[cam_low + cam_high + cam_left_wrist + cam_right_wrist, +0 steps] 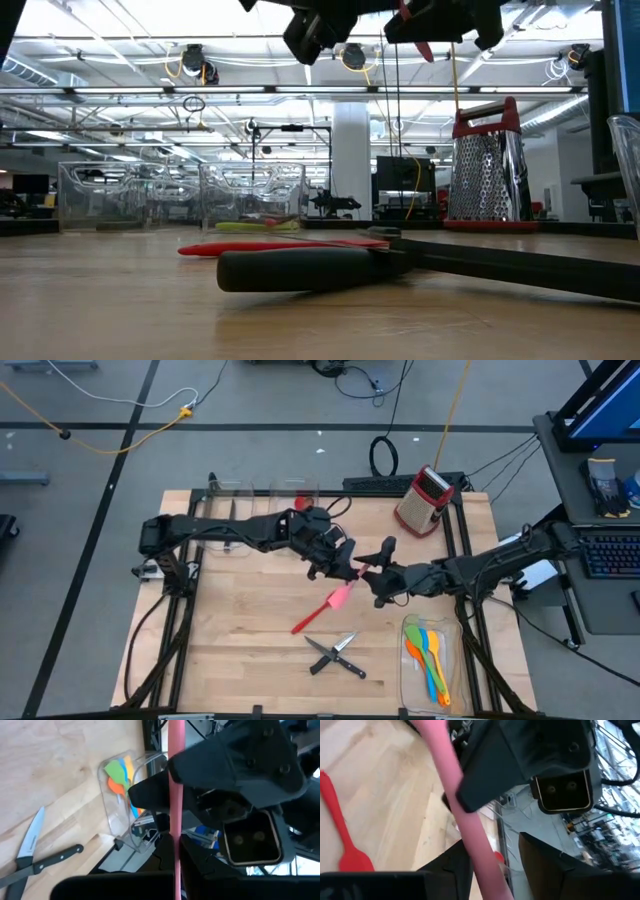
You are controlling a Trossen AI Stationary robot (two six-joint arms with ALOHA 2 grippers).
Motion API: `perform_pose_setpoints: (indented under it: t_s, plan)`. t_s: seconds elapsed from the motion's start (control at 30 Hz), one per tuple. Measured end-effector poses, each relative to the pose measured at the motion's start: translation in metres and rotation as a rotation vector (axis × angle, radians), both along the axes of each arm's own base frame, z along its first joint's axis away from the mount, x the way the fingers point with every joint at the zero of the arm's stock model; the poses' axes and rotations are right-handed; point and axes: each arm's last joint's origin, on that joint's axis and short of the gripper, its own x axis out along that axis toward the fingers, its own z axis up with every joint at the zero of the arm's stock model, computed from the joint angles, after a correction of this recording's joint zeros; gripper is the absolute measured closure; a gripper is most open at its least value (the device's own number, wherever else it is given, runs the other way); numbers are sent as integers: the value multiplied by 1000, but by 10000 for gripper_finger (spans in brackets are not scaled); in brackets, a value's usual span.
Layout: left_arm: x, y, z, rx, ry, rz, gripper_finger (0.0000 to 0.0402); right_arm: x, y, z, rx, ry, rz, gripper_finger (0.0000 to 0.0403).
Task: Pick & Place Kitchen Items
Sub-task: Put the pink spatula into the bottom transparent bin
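A pink spatula [340,596] was held aloft over mid-table, clamped in the shut left gripper [343,563], while the right gripper [372,582] stood half-open around its handle just beside; a firm right grip before any left release was judged essential.

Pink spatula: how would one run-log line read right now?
pink spatula: midair | left gripper: shut on it | right gripper: open around handle | stage: handover

Bright overhead ceiling lights, soft shadows; both wrist views blur up close.
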Motion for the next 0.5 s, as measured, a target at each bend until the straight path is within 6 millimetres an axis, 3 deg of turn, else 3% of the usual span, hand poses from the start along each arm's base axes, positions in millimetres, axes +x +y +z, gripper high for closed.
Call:
perform_pose_setpoints:
  t_s: [0.5]
  plan:
    - [0,14,-1,18,-1,56,401,-5,1,-8,-45,75,-83,377]
